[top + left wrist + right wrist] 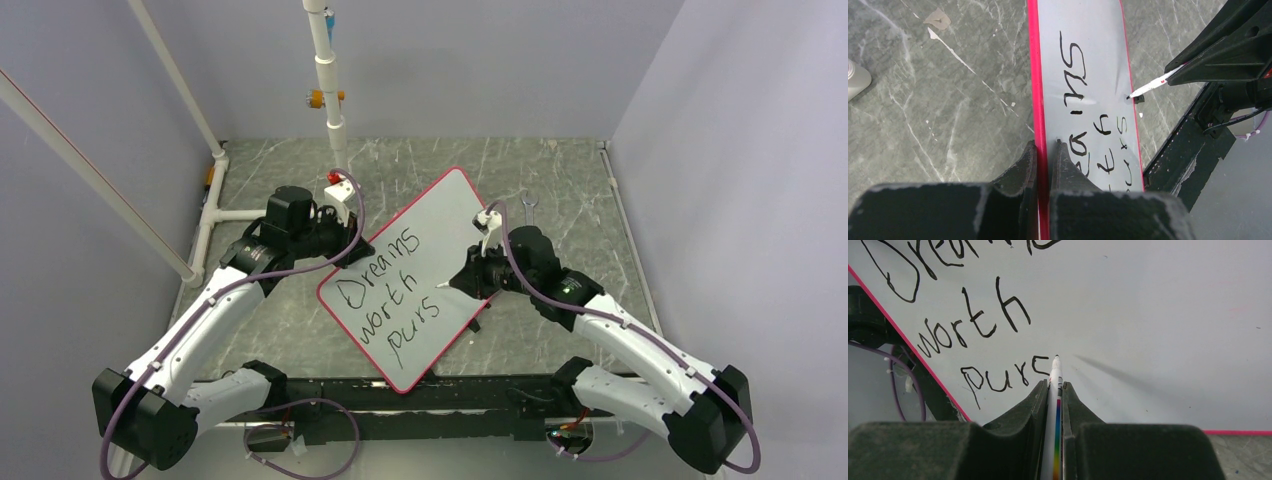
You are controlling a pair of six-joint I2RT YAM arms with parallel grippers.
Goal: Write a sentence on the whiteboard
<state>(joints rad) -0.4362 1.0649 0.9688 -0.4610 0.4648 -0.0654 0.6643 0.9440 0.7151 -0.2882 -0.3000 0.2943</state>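
Tabletop [560,180]: grey marbled slab, closed in by pale lilac walls [480,60], with white plastic pipes [330,80] standing at the back left.
Whiteboard [440,215]: large flat white rectangular board with rounded corners and a thin red rim, held up cornerwise above the middle of the tabletop between my two arms.
Lettering [395,295]: black handwritten marker words in three lines, reading "Dreams", "worth", "purs".
Left gripper [1046,145]: my fingers are pinched almost together on the board's red rim, one on each side of the edge.
Right gripper [1054,385]: my fingers are squeezed narrowly around the pen's barrel.
Marker [1055,372]: slim white pen with a rainbow stripe, running out between my right fingers.
Marker tip: dark point just beside the last "s" of the bottom line; I cannot tell whether it touches the board.
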